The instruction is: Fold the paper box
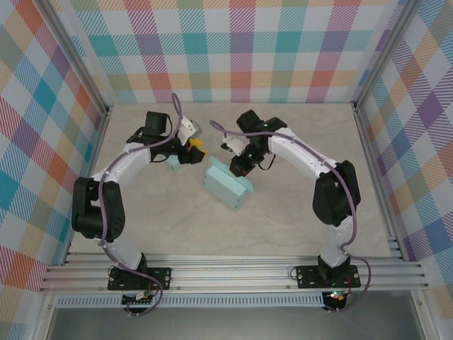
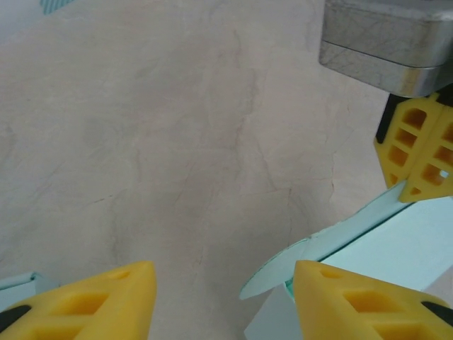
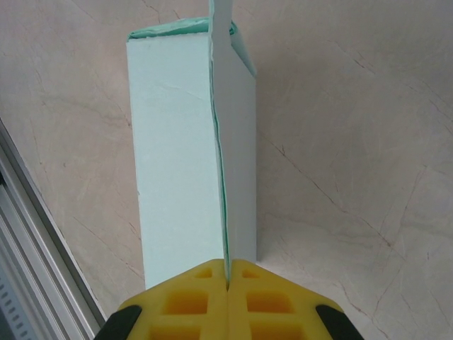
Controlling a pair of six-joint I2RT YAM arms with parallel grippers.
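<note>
While clamped by its edge in the right hand point(image 3: 228, 275), mint paper box point(image 3: 177, 149); left hand point(image 2: 221, 280) beside it, fingers point(image 2: 106, 301) apart.

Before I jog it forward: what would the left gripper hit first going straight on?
Most likely the bare table: the left gripper points at it on a slant, nothing between its open jaws. The paper box flap beside one finger might get brushed; depth is unclear.

The table point(image 1: 297, 234) has a beige top with faint marble veins, and metal rails run along its near edge. A pale mint box point(image 1: 225, 190) lies on it near the middle, long side down, slanted to the edges.
</note>
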